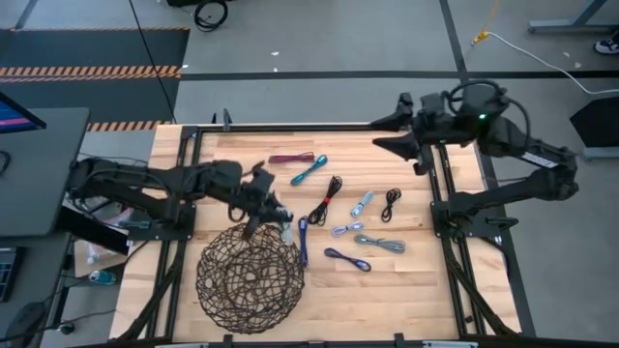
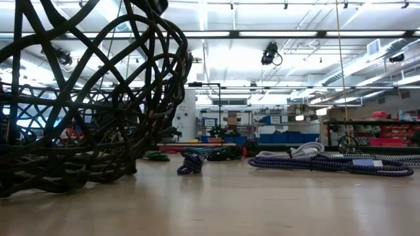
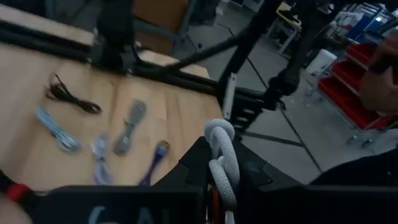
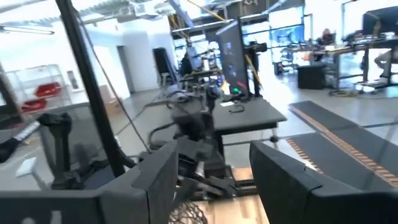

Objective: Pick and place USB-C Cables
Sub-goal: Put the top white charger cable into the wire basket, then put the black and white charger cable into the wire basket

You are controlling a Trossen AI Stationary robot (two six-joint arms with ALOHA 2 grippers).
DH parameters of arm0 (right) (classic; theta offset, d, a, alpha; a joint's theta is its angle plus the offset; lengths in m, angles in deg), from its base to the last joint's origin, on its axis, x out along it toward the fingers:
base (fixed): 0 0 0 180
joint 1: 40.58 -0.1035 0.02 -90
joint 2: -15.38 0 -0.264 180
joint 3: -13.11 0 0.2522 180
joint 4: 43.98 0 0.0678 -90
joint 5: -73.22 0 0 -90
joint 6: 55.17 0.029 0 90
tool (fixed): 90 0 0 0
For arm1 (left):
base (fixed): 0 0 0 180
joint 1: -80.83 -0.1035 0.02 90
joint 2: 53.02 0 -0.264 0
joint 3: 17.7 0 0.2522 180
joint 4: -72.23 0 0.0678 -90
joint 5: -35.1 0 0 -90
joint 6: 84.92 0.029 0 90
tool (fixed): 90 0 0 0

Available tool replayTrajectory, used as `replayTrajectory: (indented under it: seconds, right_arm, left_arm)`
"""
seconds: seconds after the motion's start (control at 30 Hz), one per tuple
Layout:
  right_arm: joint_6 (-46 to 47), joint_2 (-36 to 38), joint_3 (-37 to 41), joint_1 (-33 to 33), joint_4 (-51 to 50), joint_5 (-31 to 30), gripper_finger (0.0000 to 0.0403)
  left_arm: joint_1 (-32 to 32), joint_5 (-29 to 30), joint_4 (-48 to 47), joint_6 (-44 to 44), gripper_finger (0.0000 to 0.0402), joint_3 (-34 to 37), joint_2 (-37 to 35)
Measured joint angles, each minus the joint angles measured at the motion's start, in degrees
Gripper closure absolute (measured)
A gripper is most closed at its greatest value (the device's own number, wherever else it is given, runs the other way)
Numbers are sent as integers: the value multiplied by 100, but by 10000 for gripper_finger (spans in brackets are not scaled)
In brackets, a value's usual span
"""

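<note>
Several coiled USB-C cables lie on the wooden table: maroon (image 1: 290, 158), teal (image 1: 309, 170), black with red (image 1: 327, 198), light blue (image 1: 362, 203), black (image 1: 391, 203), grey (image 1: 379, 244), purple (image 1: 346, 259) and blue (image 1: 303, 240). My left gripper (image 1: 280, 223) hangs over the far right rim of the dark wire-mesh basket (image 1: 250, 275), shut on a pale grey cable bundle (image 3: 222, 163). My right gripper (image 1: 377, 133) is raised at the table's far right side, pointing level toward the left, open (image 4: 224, 186) with nothing between its fingers. My left gripper pinches the pale grey cable bundle between its two fingers, partway along its coil (image 3: 224, 180). The bundle's looped end (image 3: 219, 132) sticks out past the fingertips. The bundle is lifted clear of the table, above the basket's rim.
The basket (image 2: 79, 98) stands at the table's near left of centre. The loose cables spread across the middle and right of the table. Dark frame rails (image 1: 440, 208) run along both sides. A person's shoe shows beyond the table's right edge (image 3: 382, 68).
</note>
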Motion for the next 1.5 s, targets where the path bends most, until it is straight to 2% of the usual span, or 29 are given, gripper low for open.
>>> replayTrajectory:
  seconds: [0.13,0.3,0.5,0.67,1.0,1.07,1.3,1.4,1.5]
  right_arm:
    - [-14,74,4,24,-295,-194,200]
    - [-15,19,4,22,-372,-203,201]
    - [-13,-124,7,22,-390,-216,201]
    - [-25,-217,9,22,-398,-251,202]
    - [-59,-249,9,26,-402,-306,202]
    - [-57,-249,9,26,-404,-306,202]
    - [-59,-247,9,27,-404,-304,202]
    - [-59,-247,9,27,-452,-290,202]
    - [-23,-243,7,27,-839,-126,202]
  left_arm:
    - [550,671,-825,-316,365,0,-1]
    - [1205,1433,-2014,-1242,365,0,-1]
    - [1794,1960,-3157,-2504,365,0,-1]
    - [2067,2031,-3759,-3275,365,0,180]
    - [2213,1559,-3781,-3910,365,0,915]
    - [2211,1560,-3763,-3958,347,0,947]
    - [2130,1598,-3535,-3959,218,0,974]
    - [2015,1695,-3538,-4096,189,0,974]
    - [1829,1964,-3532,-4099,179,0,974]
